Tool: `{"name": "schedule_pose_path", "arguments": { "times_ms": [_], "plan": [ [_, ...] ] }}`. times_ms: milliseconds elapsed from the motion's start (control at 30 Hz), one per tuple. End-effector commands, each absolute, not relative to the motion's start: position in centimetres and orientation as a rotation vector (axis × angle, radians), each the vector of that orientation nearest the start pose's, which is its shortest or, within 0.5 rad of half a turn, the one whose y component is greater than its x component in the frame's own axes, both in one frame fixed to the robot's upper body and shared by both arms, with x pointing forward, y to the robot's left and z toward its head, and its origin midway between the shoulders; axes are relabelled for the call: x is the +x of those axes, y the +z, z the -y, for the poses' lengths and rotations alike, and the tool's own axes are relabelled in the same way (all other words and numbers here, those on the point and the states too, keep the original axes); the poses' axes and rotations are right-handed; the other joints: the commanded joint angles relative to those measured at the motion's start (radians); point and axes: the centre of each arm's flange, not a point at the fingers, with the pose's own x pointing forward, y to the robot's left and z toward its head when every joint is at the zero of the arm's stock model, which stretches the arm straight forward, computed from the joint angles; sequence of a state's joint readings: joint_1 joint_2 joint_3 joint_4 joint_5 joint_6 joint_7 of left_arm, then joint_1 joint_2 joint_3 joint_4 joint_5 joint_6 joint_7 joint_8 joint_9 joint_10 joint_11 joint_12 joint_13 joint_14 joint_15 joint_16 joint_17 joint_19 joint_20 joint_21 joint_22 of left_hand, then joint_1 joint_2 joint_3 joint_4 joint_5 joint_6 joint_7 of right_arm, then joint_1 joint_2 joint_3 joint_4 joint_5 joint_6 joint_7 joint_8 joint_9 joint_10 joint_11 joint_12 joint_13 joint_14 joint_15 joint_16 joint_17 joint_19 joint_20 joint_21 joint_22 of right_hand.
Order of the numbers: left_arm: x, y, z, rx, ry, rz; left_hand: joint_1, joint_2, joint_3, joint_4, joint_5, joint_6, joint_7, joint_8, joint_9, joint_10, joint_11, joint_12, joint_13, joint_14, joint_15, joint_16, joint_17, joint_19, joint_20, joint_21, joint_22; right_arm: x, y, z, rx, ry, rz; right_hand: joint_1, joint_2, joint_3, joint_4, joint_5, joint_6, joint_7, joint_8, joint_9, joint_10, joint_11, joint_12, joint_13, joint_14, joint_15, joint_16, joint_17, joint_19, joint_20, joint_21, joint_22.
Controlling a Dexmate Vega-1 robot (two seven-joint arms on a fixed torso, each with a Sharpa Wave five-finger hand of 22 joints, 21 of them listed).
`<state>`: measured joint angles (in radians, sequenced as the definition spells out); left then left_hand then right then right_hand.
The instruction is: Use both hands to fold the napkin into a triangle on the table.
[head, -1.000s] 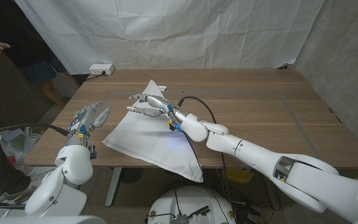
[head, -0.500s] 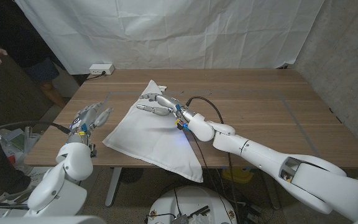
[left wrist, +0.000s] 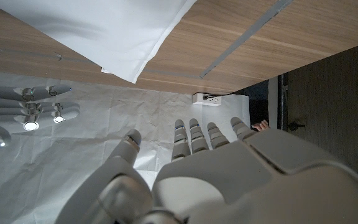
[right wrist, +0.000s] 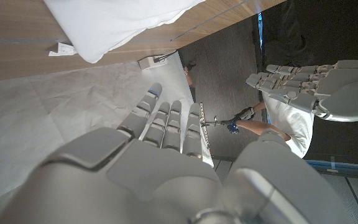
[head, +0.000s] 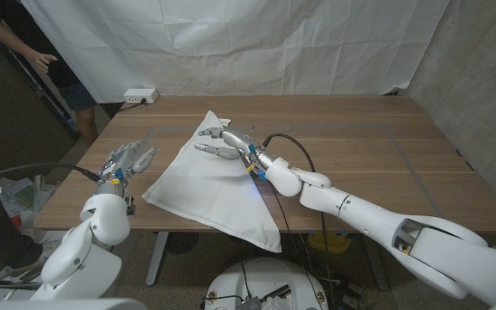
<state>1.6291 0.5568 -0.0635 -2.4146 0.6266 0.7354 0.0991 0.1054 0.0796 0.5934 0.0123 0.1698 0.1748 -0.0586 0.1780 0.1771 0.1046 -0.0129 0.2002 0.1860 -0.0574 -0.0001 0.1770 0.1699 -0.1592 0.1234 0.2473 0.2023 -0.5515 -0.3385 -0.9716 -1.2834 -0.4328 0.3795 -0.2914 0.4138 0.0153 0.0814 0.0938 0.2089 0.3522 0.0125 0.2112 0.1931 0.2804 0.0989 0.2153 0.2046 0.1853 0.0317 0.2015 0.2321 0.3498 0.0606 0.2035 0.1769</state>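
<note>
Napkin [head: 218, 189] near corner past table [head: 360, 164] edge; both hands [head: 129, 160] [head: 224, 142] empty, fingers spread.

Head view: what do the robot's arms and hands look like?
Both arms have glossy white rounded shells. The right arm shows a dark grey joint inset and a black cable looping near its wrist. The left hand and right hand are silver-grey with segmented fingers, with small blue and yellow marks at the wrists.

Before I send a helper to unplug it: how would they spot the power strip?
Start at the wooden table and go to its far left corner, by the white backdrop. The power strip lies there, a small white block, far smaller than the white napkin spread nearer the front edge.
</note>
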Motion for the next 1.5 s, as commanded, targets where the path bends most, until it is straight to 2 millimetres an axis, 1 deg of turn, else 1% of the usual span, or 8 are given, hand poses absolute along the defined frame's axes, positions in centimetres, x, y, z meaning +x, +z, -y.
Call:
{"name": "schedule_pose_path", "arguments": {
  "times_ms": [33, 300, 667, 800, 1033, 1500],
  "plan": [
    [42.8, -5.5, -35.6, 0.997, 0.524, 0.266, 0.001, 0.001, -0.002, -0.001, 0.002, -0.001, 0.005, 0.005, 0.0, -0.004, 0.001, 0.004, 0.003, -0.005, 0.005, 0.005, 0.004, 0.003, 0.001, 0.001, 0.004, 58.5, -2.3, -1.5, -0.979, 0.477, 1.133, 0.005, 0.009, 0.005, -0.004, 0.008, 0.013, 0.001, 0.006, 0.002, 0.009, -0.001, 0.004, -0.001, 0.007, -0.002, 0.01, 0.002, 0.007, 0.004, 0.005, 0.002],
    [43.4, -5.2, -36.2, 0.995, 0.5, 0.279, 0.001, 0.002, -0.002, -0.001, 0.001, -0.001, 0.006, 0.004, 0.0, -0.003, -0.001, 0.005, 0.003, -0.005, 0.007, 0.005, 0.004, 0.003, 0.002, 0.001, 0.004, 58.7, -0.9, -0.3, -0.911, 0.471, 1.106, 0.006, 0.008, 0.005, -0.007, 0.009, 0.02, 0.001, 0.007, 0.002, 0.016, -0.001, 0.005, -0.001, 0.012, -0.002, 0.01, -0.001, 0.013, 0.006, 0.007, 0.002],
    [44.1, -4.8, -36.8, 0.986, 0.476, 0.306, 0.0, 0.003, -0.002, -0.002, 0.001, -0.001, 0.005, 0.005, 0.0, -0.003, 0.001, 0.005, 0.003, -0.005, 0.006, 0.004, 0.004, 0.004, -0.001, 0.001, 0.004, 59.7, 0.7, 1.2, -0.871, 0.447, 1.077, 0.012, 0.011, 0.008, -0.012, 0.01, 0.023, 0.003, 0.006, 0.001, 0.019, 0.003, 0.005, -0.001, 0.015, -0.002, 0.01, -0.005, 0.018, 0.008, 0.007, 0.002],
    [44.4, -4.5, -36.9, 0.99, 0.464, 0.314, -0.001, 0.004, -0.002, -0.002, 0.001, -0.001, 0.005, 0.005, 0.0, -0.003, 0.001, 0.005, 0.003, -0.005, 0.005, 0.005, 0.004, 0.006, -0.003, 0.002, 0.004, 60.1, 1.3, 2.0, -0.827, 0.444, 1.056, 0.014, 0.012, 0.009, -0.014, 0.01, 0.024, 0.003, 0.006, 0.001, 0.019, 0.003, 0.004, -0.001, 0.018, -0.002, 0.01, -0.006, 0.021, 0.01, 0.008, 0.002],
    [44.9, -4.3, -37.0, 0.988, 0.447, 0.323, -0.001, 0.005, -0.002, -0.002, 0.001, -0.001, 0.005, 0.005, 0.0, -0.004, 0.001, 0.005, 0.003, -0.006, 0.007, 0.004, 0.004, 0.005, -0.001, 0.001, 0.004, 60.5, 1.7, 3.0, -0.78, 0.44, 1.026, 0.018, 0.015, 0.011, -0.017, 0.011, 0.026, 0.003, 0.005, 0.001, 0.028, 0.002, 0.007, -0.002, 0.024, 0.001, 0.012, -0.009, 0.028, 0.011, 0.01, 0.002],
    [45.2, -4.0, -37.4, 0.993, 0.428, 0.329, -0.003, 0.007, -0.002, -0.002, 0.001, -0.002, 0.005, 0.005, 0.0, -0.005, 0.003, 0.005, 0.003, -0.004, 0.007, 0.005, 0.004, 0.005, -0.001, 0.001, 0.004, 61.4, 2.1, 3.8, -0.755, 0.435, 0.997, 0.021, 0.017, 0.013, -0.022, 0.01, 0.032, 0.005, 0.005, 0.001, 0.036, 0.005, 0.007, -0.002, 0.035, 0.004, 0.014, -0.012, 0.033, 0.012, 0.01, 0.002]
  ]
}}
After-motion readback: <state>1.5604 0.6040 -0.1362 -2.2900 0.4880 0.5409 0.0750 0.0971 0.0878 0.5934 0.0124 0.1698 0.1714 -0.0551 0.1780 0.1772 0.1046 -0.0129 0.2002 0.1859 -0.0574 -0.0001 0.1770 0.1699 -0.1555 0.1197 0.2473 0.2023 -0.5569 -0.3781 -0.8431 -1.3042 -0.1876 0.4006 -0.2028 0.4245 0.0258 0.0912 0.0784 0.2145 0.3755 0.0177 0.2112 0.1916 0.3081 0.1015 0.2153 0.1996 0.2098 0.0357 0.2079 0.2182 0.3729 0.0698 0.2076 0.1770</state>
